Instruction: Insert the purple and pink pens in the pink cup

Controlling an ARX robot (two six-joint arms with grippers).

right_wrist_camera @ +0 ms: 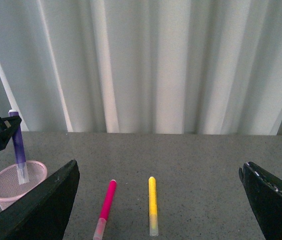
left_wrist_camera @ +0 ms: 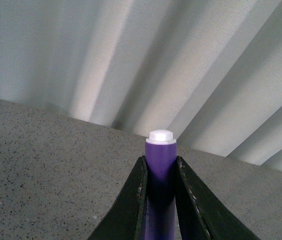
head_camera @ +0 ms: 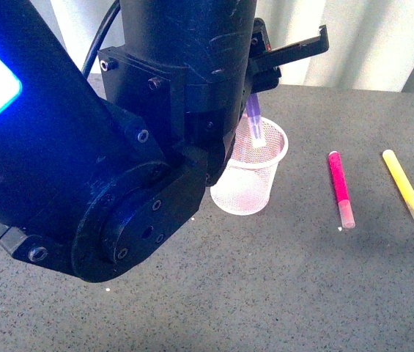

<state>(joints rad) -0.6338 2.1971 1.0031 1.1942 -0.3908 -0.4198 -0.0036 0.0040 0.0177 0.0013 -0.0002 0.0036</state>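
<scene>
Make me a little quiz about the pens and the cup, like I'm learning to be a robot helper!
1. True or false: the pink pen is already inside the pink cup.
2. What does the left gripper hold? A the purple pen, B the pink pen, C nothing.
3. Fill the gap: the right gripper is ____ (open or shut).

Key: 1 false, it lies on the table; 2 A; 3 open.

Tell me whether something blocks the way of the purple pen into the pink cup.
Nothing visible does. The left gripper holds the purple pen upright, with its clear cap at the open mouth of the pink cup.
</scene>
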